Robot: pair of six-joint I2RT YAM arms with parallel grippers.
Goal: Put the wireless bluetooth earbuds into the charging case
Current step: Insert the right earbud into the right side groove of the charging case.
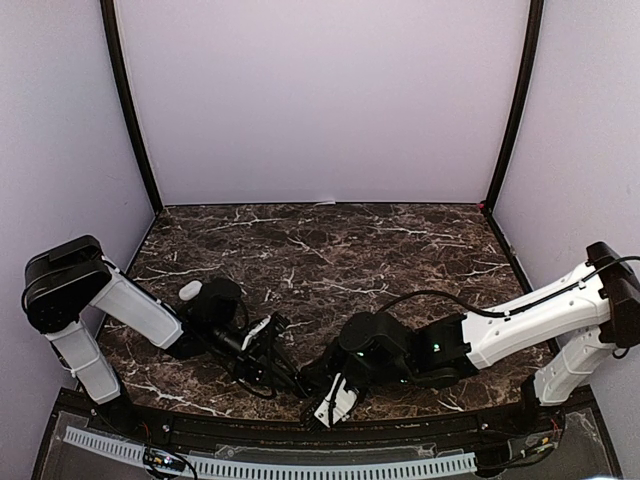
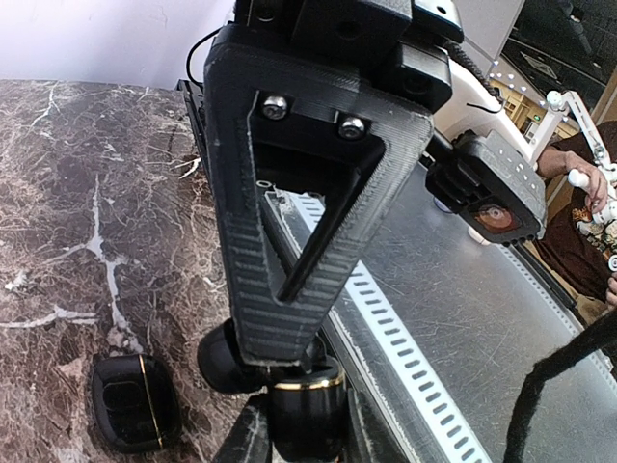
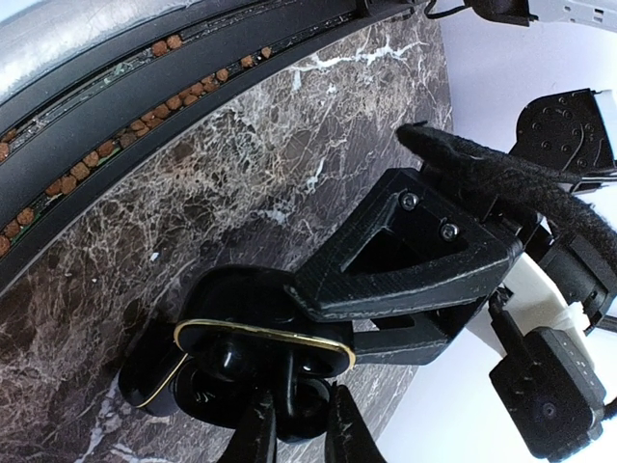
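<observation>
My left gripper (image 2: pixel 304 429) is shut on the body of a black charging case (image 2: pixel 305 410) with a gold rim, held at the table's near edge (image 1: pixel 298 376). Its open lid (image 2: pixel 227 359) hangs to one side. In the right wrist view the case (image 3: pixel 241 301) faces me rim first. My right gripper (image 3: pixel 301 432) is shut on a small black earbud (image 3: pixel 307 400), held at the case opening. Another black bud (image 3: pixel 207 355) shows inside the rim. From above, both grippers, left (image 1: pixel 283 362) and right (image 1: pixel 314 386), meet tip to tip. No white buds are in view.
A second black case (image 2: pixel 135 400) with a gold line lies on the marble table (image 1: pixel 330 250) just left of my left gripper. The table's near edge with a slotted white strip (image 2: pixel 405 352) runs right beside both grippers. Plain walls enclose the back and sides.
</observation>
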